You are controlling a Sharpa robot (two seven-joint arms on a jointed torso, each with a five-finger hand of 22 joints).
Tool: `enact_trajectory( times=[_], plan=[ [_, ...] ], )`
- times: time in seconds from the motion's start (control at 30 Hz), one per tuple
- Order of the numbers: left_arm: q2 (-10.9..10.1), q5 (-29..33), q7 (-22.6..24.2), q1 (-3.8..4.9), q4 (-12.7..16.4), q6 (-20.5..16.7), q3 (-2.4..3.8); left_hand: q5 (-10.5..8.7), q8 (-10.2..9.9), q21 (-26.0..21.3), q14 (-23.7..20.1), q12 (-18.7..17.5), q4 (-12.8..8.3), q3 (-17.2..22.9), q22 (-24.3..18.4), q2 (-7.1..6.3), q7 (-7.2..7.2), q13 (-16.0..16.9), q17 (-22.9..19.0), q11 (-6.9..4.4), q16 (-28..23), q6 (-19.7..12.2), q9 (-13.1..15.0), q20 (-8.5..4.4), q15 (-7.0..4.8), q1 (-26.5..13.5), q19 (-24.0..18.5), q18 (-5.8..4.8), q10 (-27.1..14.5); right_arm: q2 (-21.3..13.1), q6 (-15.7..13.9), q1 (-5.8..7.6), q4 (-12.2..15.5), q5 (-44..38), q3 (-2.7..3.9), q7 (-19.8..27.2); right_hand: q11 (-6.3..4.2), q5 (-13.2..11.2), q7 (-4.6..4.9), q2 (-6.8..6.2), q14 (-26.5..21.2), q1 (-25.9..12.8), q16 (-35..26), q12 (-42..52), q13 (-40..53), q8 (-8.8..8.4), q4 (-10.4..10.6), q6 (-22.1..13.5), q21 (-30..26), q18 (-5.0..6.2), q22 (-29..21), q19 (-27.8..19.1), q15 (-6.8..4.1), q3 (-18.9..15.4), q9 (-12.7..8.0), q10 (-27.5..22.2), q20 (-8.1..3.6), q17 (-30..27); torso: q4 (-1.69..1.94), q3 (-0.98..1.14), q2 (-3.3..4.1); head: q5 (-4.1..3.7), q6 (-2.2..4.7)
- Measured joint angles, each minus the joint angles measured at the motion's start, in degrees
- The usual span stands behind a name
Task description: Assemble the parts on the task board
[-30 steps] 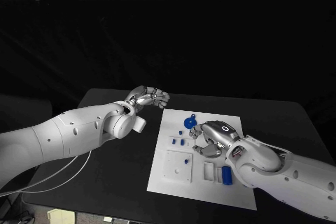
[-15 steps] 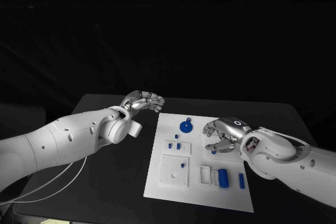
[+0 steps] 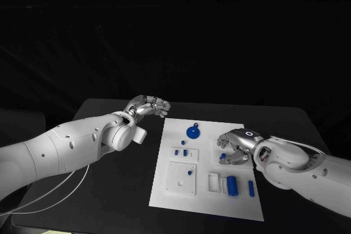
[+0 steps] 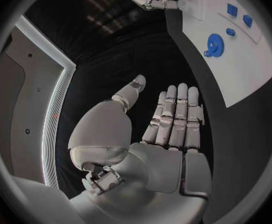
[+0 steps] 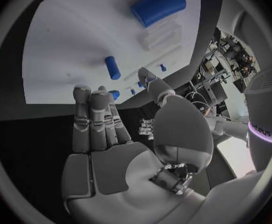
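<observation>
From the head view we see the task board [image 3: 170, 193] lying in the middle of the black table [image 3: 292, 120], with the left hand [image 3: 148, 106] held off the board's far left corner over bare table, and the right hand [image 3: 235, 145] over the board's right side. In that view the left hand looks loosely curled, but the left wrist view shows more: its fingers [image 4: 176, 117] lie straight and pressed side by side, the thumb stands apart, and nothing is in the palm. The right wrist view likewise shows the right hand's fingers [image 5: 93, 119] straight and close together with the thumb apart, holding nothing, where the head view shows its fingers and thumb looking curled. On the board we see a blue gear [image 3: 194, 131] near the far edge, with a small blue piece [image 3: 183, 142] just beside it toward the robot. A raised white block holds two short blue pegs [image 3: 180, 152] side by side; a larger white block below it holds one blue peg [image 3: 190, 172]. Near the board's near right corner, a blue cylinder [image 3: 233, 185] lies beside open white frames, and a slim blue bar [image 3: 251, 188] lies just to its right. One small blue part [image 3: 223, 156] sits on the board beneath the right hand; we cannot tell whether the hand touches it.
</observation>
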Motion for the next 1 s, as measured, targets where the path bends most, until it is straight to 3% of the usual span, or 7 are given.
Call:
enact_trajectory(
  times=[0.07,0.2,0.27,0.37,0.47,0.63,1.0],
  plan=[
    [-0.02,0.01,0.00,0.00,0.00,0.02,0.00,0.00,0.00,0.00,0.00,0.00,0.00,0.00,0.00,0.00,0.00,0.00,0.03,0.00,0.00,0.00,0.00,0.19,0.00,0.00,0.19,0.00,0.00,0.27,0.05,-0.30,-0.27,-0.35,-0.05,-0.08,0.00,-0.39,-0.10,0.03,-0.08,0.45,0.00,0.03,0.00,0.10,0.07,0.10,0.00,0.00,0.00,0.00,-0.08,0.41,0.03,0.00,0.00,-0.04,0.04,0.00,0.01,-0.02,0.00],
    [-0.11,0.04,0.00,-0.05,-0.02,0.03,0.00,0.00,0.00,0.00,0.00,0.00,0.00,0.00,0.00,0.00,0.00,0.00,0.03,0.00,0.00,0.00,0.00,0.19,0.00,0.00,0.19,-0.01,0.00,0.39,0.09,-0.34,-0.49,-0.90,-0.04,-0.19,-0.86,-6.66,-0.93,0.70,-0.11,5.34,0.00,0.61,0.02,1.06,0.01,0.96,-0.30,0.00,-0.10,0.16,-0.46,4.76,0.49,0.87,-0.13,-0.04,0.06,0.02,0.03,-0.07,0.00],
    [-0.13,0.05,0.00,-0.05,-0.02,0.04,0.00,0.00,0.00,0.00,0.00,0.00,0.00,0.00,0.00,0.00,0.00,0.00,0.03,0.00,0.00,0.00,0.00,0.19,0.00,0.00,0.19,-0.01,0.00,0.31,0.11,-0.38,-0.49,-1.14,-0.03,-0.24,-1.09,-8.18,-0.89,0.03,0.15,6.24,0.00,1.08,0.16,1.51,1.47,1.62,-0.31,0.00,-0.29,0.55,-0.72,7.63,0.71,1.97,-0.39,-0.21,0.05,0.02,0.03,-0.12,-0.04],
    [-0.13,0.06,0.00,-0.05,-0.02,0.05,0.00,0.00,0.00,0.00,0.00,0.00,0.00,0.00,0.05,0.00,0.00,0.00,0.03,0.00,0.00,0.00,0.00,0.19,0.00,0.00,0.19,-0.02,0.00,0.25,0.24,-0.46,-0.50,-1.44,-0.03,-0.27,-1.75,-8.44,-1.04,-0.04,0.79,7.27,0.22,1.84,0.43,2.54,3.28,3.36,-0.31,-0.01,-0.30,1.47,-1.13,11.40,1.13,4.05,-0.39,-0.43,0.04,0.01,0.03,-0.18,-0.08],
    [-0.14,0.08,0.00,-0.05,0.02,0.07,0.00,0.00,0.00,0.00,0.00,0.00,0.00,0.00,0.05,0.00,0.00,0.00,0.03,0.00,0.00,0.00,0.00,0.19,0.00,0.00,0.19,-0.03,0.00,0.32,0.36,-0.60,-0.50,-1.63,-0.08,-0.27,-1.99,-8.44,-1.06,-0.01,0.76,7.31,0.22,2.34,0.57,2.95,3.92,5.19,-0.32,-0.01,-0.17,1.57,-1.36,12.38,1.26,4.90,-0.32,-0.46,0.01,-0.02,0.03,-0.23,-0.14],
    [-0.16,0.09,0.00,-0.05,0.03,0.09,0.00,0.00,0.00,0.00,0.00,0.00,0.00,0.00,0.04,0.00,0.00,-0.05,0.03,0.00,0.00,0.00,-0.02,0.19,0.00,0.00,0.19,-0.04,0.00,0.49,0.60,-0.76,-0.46,-2.01,-0.12,-0.32,-3.49,-8.44,-2.10,0.57,1.35,8.10,0.50,3.76,1.29,4.35,5.85,7.45,0.31,0.00,-0.09,2.00,-2.72,15.35,1.89,8.42,-0.13,-0.71,0.03,-0.03,0.02,-0.24,-0.18],
    [-0.27,0.12,0.00,-0.05,0.00,0.12,0.00,0.00,0.00,0.00,0.00,0.00,0.00,0.00,0.04,0.22,0.00,-0.05,0.07,0.00,0.00,0.00,-0.05,0.19,0.00,-0.22,0.19,-0.13,0.00,0.62,1.45,-0.81,-0.75,-3.04,-0.12,-0.78,-4.25,-8.43,-3.03,0.79,1.77,8.56,0.72,4.67,1.86,5.51,6.79,9.45,0.59,0.11,-0.10,2.21,-3.39,16.77,2.47,10.84,0.09,-0.76,0.04,-0.03,0.01,-0.29,-0.41]
  ],
)
